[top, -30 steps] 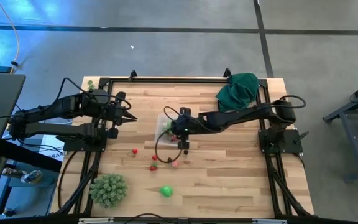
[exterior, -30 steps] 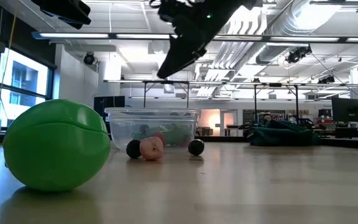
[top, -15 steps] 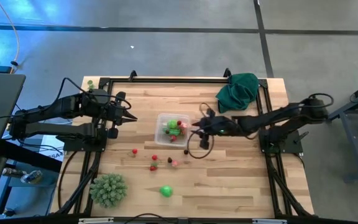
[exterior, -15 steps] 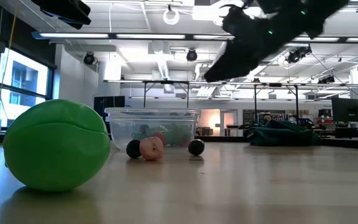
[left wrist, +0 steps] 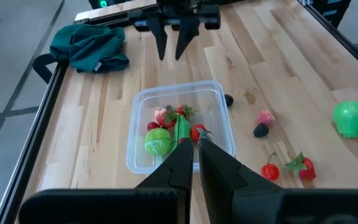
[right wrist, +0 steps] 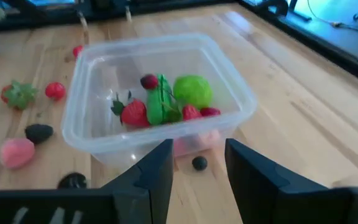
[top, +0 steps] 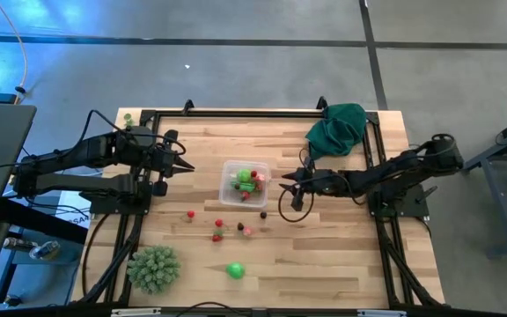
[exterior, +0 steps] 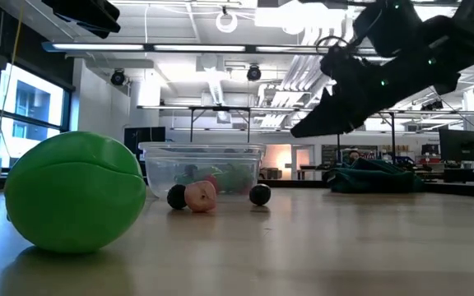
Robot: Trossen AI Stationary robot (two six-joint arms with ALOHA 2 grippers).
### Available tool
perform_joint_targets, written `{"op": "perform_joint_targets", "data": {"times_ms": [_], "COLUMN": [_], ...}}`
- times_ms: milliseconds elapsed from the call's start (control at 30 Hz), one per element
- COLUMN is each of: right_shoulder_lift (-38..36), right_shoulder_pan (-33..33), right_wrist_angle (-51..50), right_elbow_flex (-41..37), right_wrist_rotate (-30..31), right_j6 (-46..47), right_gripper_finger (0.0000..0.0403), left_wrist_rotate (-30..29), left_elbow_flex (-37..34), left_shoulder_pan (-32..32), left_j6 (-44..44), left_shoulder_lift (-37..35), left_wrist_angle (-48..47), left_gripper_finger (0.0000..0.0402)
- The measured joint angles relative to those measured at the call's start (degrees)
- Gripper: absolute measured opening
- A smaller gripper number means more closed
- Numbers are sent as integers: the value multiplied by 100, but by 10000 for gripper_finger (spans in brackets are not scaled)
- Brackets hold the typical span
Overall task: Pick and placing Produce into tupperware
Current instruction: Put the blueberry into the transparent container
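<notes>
I see my right gripper with its fingers spread and empty, hovering just at 3 o'clock of the small clear plastic square-ish tupperware near the table's middle.

In the high view the tupperware's sides run nearly square with the light wooden slatted table, turned only a little. Inside lie a round bright green fruit, a red strawberry and a long green pod; in that view the pod's long axis runs roughly 9 to 3. I see loose produce on the table at 6 to 7 o'clock of the tupperware: a pink piece, a dark berry, a small dark ball, red pieces, and farther at 6 o'clock a bright green round fruit. My left gripper waits at 9 o'clock of the tupperware, well apart from it, fingers nearly closed on nothing.
</notes>
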Motion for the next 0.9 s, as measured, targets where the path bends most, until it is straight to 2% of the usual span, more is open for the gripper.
{"op": "perform_joint_targets", "data": {"times_ms": [200,367,533,900], "right_shoulder_lift": [524,1061,1511,2113], "right_shoulder_pan": [-133,-365,-563,-789], "right_wrist_angle": [338,845,764,-158], "right_elbow_flex": [-2,28,351,1208], "right_wrist_rotate": [-58,-369,-584,-916], "right_j6": [124,174,156,-14], "right_gripper_finger": [138,138,138,138], "left_wrist_rotate": [-1,1,0,-1], "left_elbow_flex": [2,0,1,0], "left_shoulder_pan": [1,-1,-1,-1], "left_j6": [0,0,0,0], "left_shoulder_lift": [-2,0,0,0], "left_wrist_angle": [0,0,-2,-2], "left_gripper_finger": [19,19,19,19]}}
